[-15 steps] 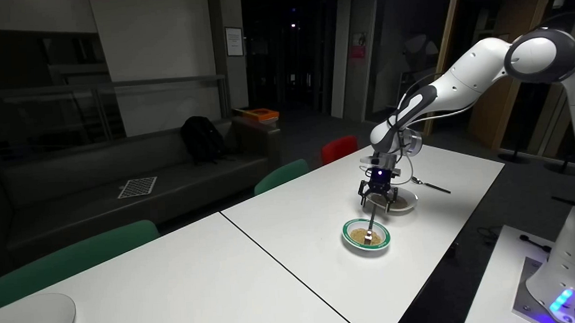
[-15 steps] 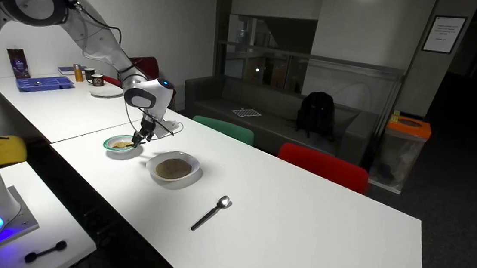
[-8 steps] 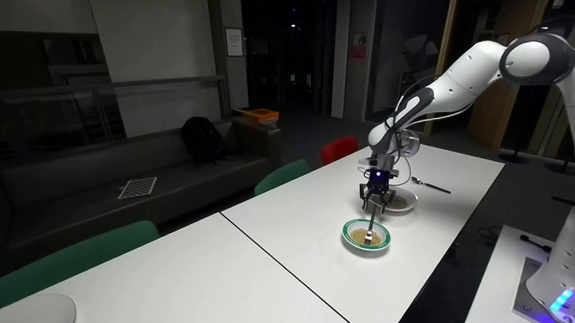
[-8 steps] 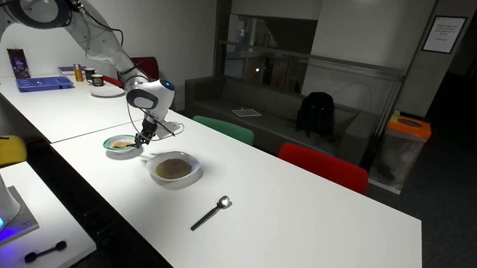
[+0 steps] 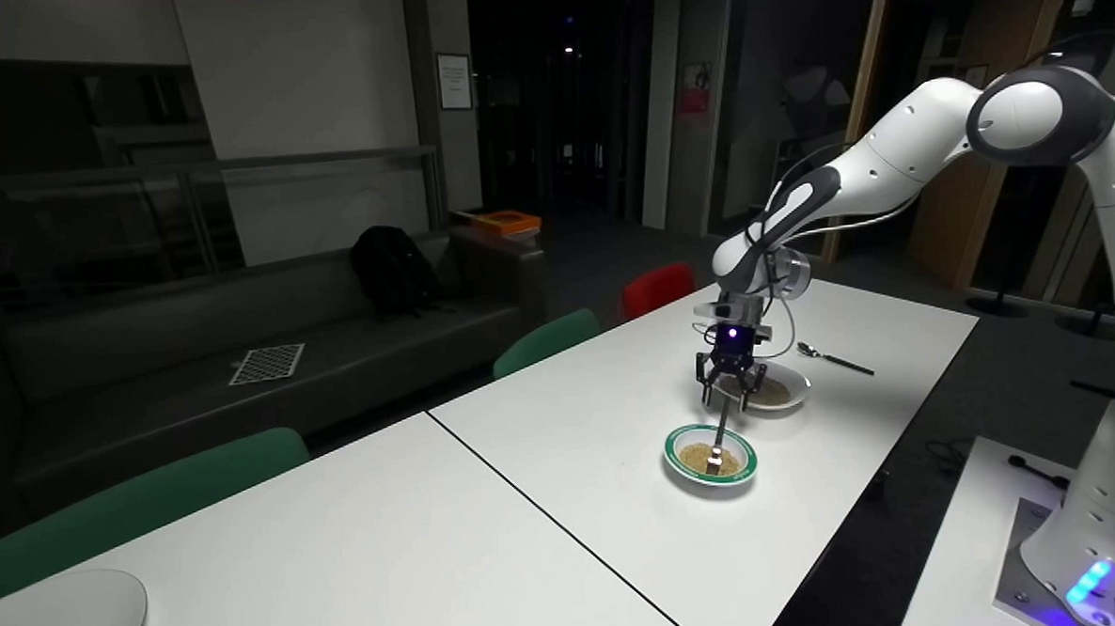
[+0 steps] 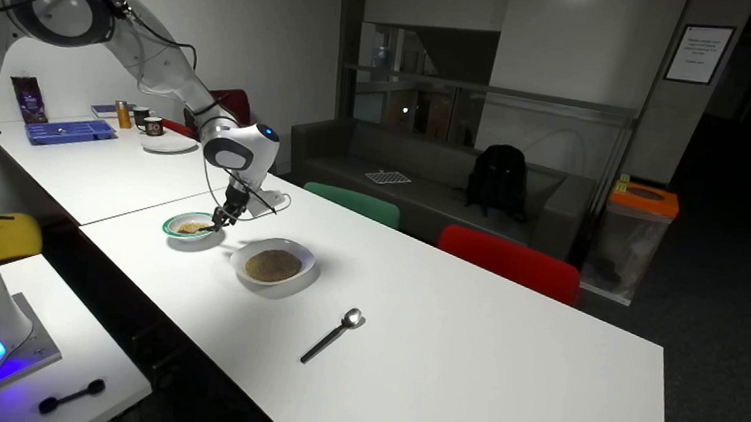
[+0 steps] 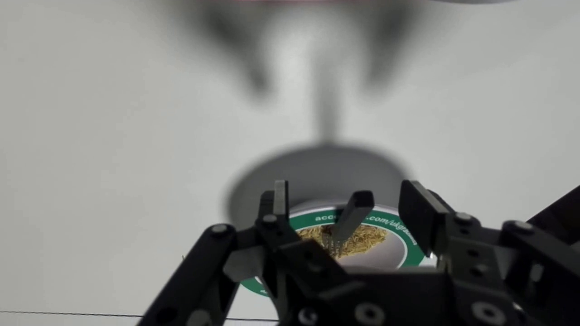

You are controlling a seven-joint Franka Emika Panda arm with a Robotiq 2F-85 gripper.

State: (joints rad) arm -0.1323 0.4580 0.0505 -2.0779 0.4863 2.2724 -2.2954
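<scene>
White at the far left of an exterior view, one plate (image 5: pixel 58 617), cut off by the frame, sits on the desk (image 5: pixel 360 538). Along its far side come two green chairs (image 5: pixel 174 480), then one red chair (image 5: pixel 658 290). A dark seam (image 5: pixel 563 524) crosses the desk next, with a stretch of top parting it from the one bowl (image 5: pixel 673 454), green at the rim and holding yellow grain (image 7: pixel 367 237). One fork (image 7: pixel 352 217) leans in that bowl, tines in the grain, handle slanting out past the rim toward the jaws. The jaws stand partly open, holding nothing: their two fingers (image 7: pixel 418 213) flank the handle's end, and the wrist view shows a gap on either side of it. Just to the right, partly behind the jaws, lies one white dish (image 5: pixel 799 383), its filling (image 5: pixel 773 394) brown; a narrow strip of desk separates dish and bowl. Farther right are one spoon (image 5: pixel 842 364), lying near the dish, then the desk's long edge, well apart from the bowl, and the one white arm (image 5: pixel 926 137) extending over it.
</scene>
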